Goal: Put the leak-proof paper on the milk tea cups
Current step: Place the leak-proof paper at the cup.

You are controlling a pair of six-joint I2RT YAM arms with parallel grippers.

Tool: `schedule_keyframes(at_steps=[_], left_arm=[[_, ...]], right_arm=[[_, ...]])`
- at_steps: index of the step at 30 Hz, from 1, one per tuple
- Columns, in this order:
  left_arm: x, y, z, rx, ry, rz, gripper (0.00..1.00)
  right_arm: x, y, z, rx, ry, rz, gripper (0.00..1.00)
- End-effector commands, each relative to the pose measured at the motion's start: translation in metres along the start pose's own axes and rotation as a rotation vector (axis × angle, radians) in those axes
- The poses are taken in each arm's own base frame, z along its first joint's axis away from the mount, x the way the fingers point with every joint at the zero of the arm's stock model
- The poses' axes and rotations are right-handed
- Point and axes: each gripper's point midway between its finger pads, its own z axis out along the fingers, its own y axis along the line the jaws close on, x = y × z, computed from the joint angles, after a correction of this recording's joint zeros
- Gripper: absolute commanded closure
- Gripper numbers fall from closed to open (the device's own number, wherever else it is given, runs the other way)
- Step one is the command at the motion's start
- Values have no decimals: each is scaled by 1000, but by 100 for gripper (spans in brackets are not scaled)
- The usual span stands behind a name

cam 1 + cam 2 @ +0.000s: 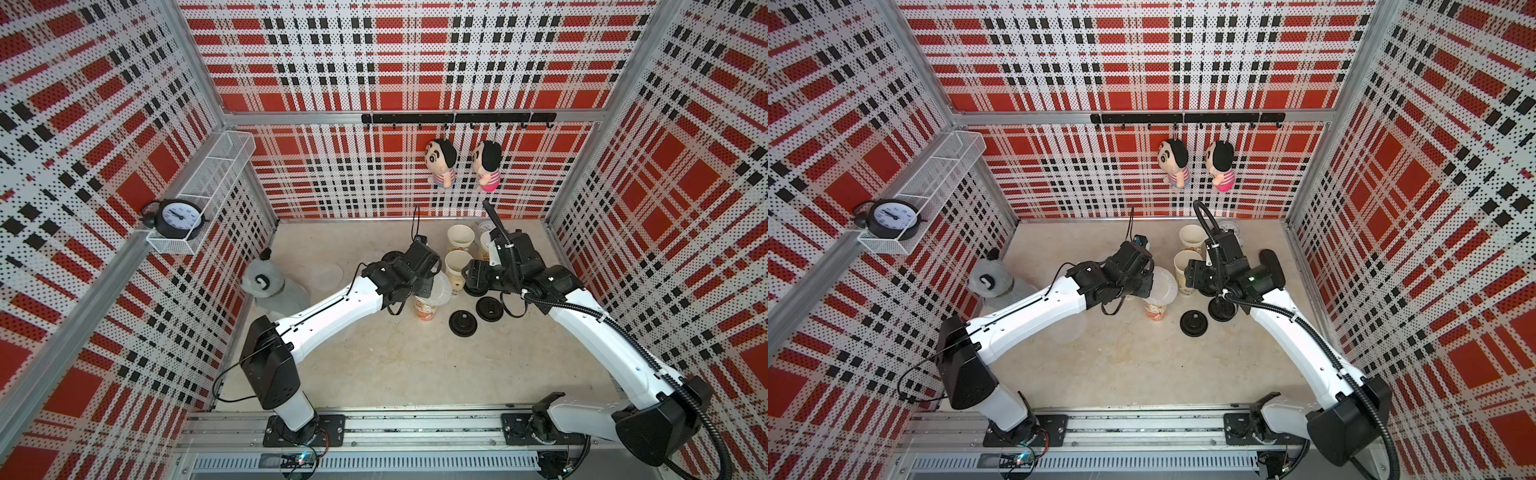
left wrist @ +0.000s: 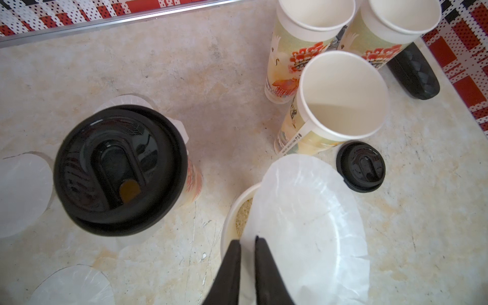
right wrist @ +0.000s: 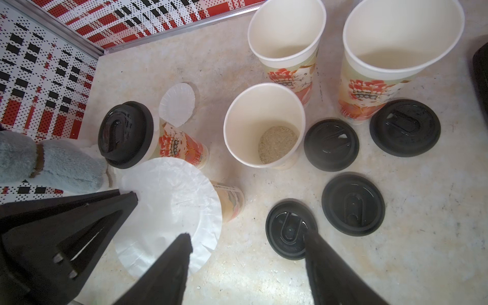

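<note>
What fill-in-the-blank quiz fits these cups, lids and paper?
The left gripper pinches a thin whitish round paper sheet over a tall printed paper cup; the right gripper holds ____.
Exactly ____ cup wears a round black plastic lid.
____ such lids lie loose on the beige tabletop.
____ cups stand open, uncovered.
Missing: nothing; one; four; three.

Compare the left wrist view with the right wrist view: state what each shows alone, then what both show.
Left wrist only: the papered cup's mouth, part uncovered. Right wrist only: grey plush, four loose lids where the left shows one, the open right gripper, grain in one of the open cups. Both: the paper pinched by the left gripper, the capped cup, the three open cups.
</note>
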Motion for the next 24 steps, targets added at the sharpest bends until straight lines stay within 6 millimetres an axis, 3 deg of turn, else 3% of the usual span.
schedule_keyframes(at_steps=[1,15,24], left_arm=[[-1,1,-1,2,-13,-13,83],[6,20,4,-53,4,-23,82],[8,23,9,-63,13,-18,75]], right_arm=[[-2,-1,3,-5,-6,14,29],[-1,1,8,-12,3,12,29],[-2,2,10,-16,6,11,29]])
